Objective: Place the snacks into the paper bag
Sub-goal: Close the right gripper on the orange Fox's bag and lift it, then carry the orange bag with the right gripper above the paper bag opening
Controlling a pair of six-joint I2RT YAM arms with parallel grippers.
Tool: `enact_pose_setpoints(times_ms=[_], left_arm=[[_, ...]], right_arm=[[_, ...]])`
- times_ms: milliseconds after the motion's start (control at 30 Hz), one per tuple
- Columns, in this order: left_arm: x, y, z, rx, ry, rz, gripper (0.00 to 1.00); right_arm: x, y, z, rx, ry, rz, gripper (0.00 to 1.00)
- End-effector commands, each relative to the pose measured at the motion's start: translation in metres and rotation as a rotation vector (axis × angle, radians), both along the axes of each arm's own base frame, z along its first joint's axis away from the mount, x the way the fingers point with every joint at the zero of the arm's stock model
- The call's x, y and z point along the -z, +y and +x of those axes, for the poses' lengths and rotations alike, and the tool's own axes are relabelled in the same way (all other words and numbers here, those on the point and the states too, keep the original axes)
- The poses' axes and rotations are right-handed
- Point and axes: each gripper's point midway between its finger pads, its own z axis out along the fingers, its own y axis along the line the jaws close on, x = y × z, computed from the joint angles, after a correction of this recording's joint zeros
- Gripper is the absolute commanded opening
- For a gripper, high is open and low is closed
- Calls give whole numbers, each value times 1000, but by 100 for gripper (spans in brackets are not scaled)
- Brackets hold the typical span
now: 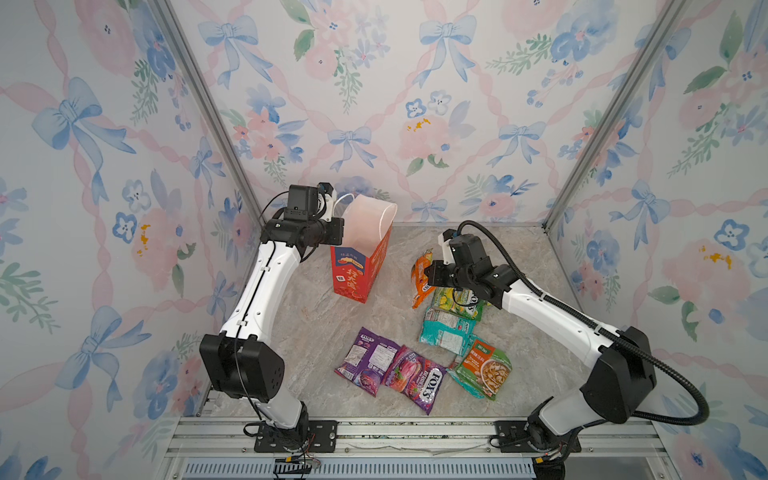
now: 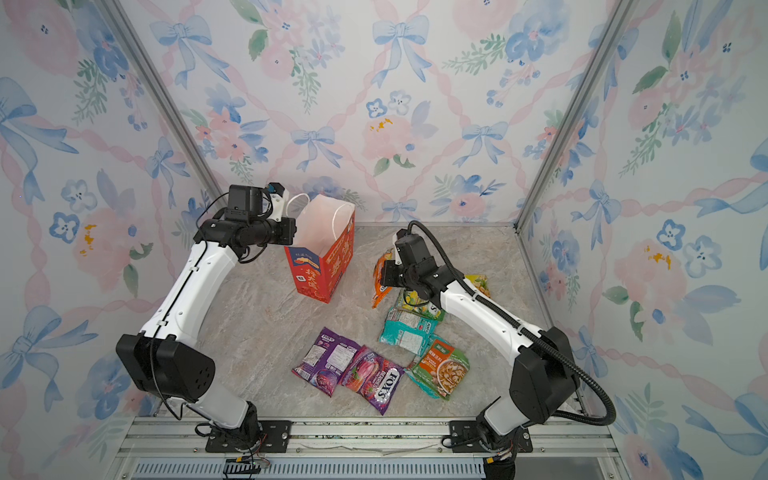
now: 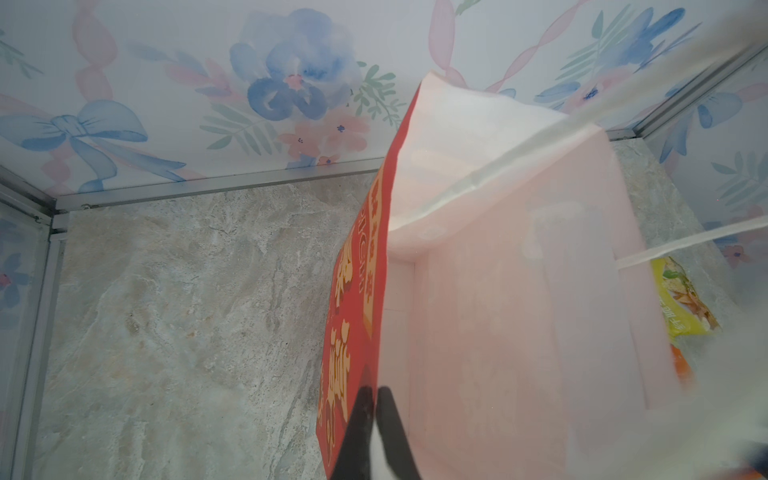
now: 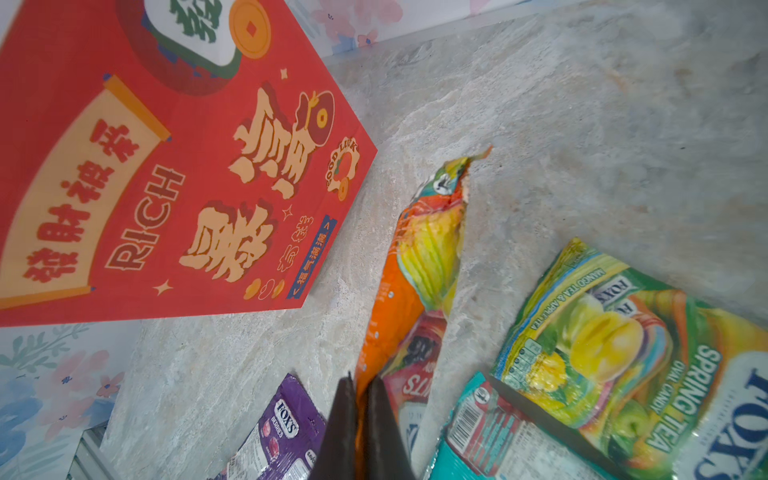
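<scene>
Pinching the orange packet (image 4: 388, 303) by its edge, your right gripper (image 4: 360, 399) carries something light, floppy, slippery — keep it clamped while the left gripper (image 3: 376, 411), clamped on the paper bag (image 1: 361, 266) rim, steadies it.

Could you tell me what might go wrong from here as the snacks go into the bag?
1. The right gripper pinches only an edge of the orange packet, which hangs limp; it might slip or catch on the paper bag rim.
2. The left gripper holds just one wall of the bag, so a nudge could tip it.
</scene>
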Motion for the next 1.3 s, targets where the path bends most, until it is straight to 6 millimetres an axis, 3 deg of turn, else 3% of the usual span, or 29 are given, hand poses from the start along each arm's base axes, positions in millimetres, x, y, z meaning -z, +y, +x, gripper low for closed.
enact_pose_setpoints(times_ms=[0, 267, 667, 933, 1267], left_arm=[[9, -9, 1, 17, 12, -4, 0], [25, -32, -6, 81, 40, -11, 0], [38, -50, -13, 120, 60, -15, 0], [40, -59, -17, 141, 66, -27, 0], [40, -63, -20, 151, 69, -38, 0]], right_arm=[[-45, -17, 8, 35, -102, -6, 0], [-100, -48, 23, 100, -211, -15, 0], [-196, -57, 48, 138, -428, -47, 0], [-242, -48, 66, 146, -527, -15, 0], [-267, -5, 94, 132, -607, 2, 0]])
